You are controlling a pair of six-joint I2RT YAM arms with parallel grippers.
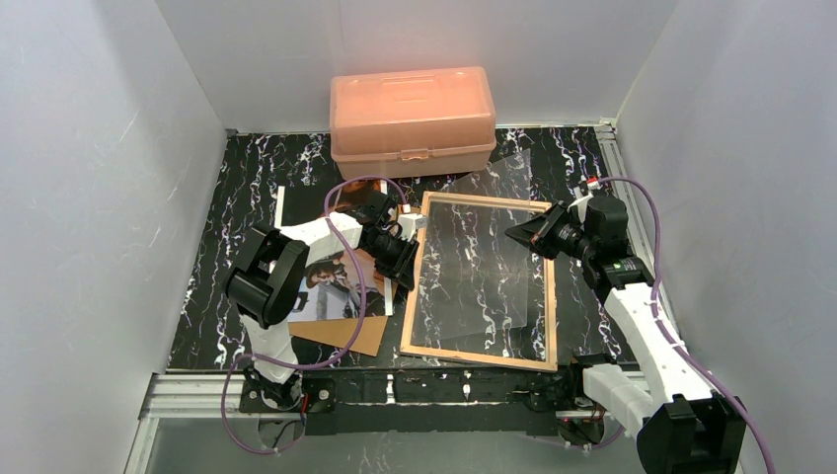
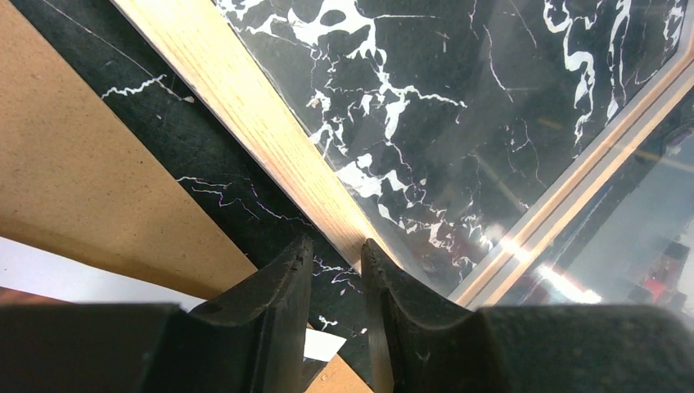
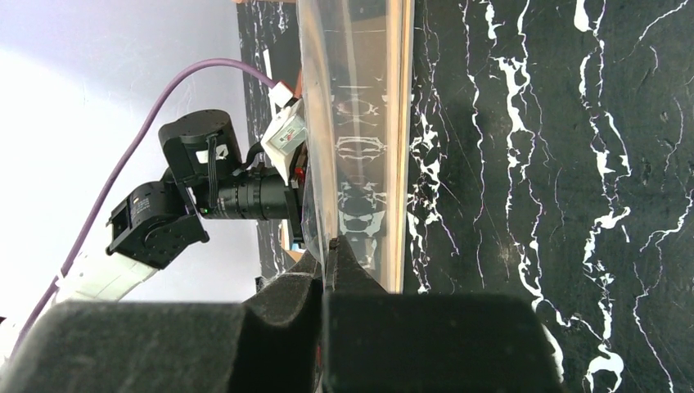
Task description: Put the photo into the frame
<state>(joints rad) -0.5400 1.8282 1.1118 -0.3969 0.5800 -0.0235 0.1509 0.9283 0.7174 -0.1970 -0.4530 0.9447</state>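
**A:** What am I looking at, biggest first?

**B:** A black marble-patterned table [image 1: 237, 247] with white walls on three sides. The frame [image 1: 413, 296] lies flat in the middle of it, tan wooden back up, and you can see the marble through the opening. Against the back wall is an orange plastic box [image 1: 413, 118] with its lid closed, just beyond the frame's far rail.

**A:** There's some glare inside the frame.

**B:** That's a clear sheet [image 1: 489, 286]. It lies askew over the opening, and its far corner pokes past the top rail towards the box.

**A:** And the photo?

**B:** The photo [image 1: 336, 286] is outside the frame, to the left of its left rail, picture side up. It rests on a brown backing board [image 1: 345, 336], and the left arm [image 1: 281, 272] hangs over part of it.

**A:** What are the grippers doing?

**B:** The right gripper [image 1: 518, 233] is at the frame's right side. Its own camera shows the jaws pressed together on the edge of the clear sheet [image 3: 360, 123], seen edge-on. The left gripper [image 1: 403, 262] is down at the left rail. Its fingers [image 2: 278, 278] stand a narrow gap apart, with bare table showing between them. The wooden rail [image 2: 262, 123] runs in under the right-hand finger, and I see nothing pinched there.
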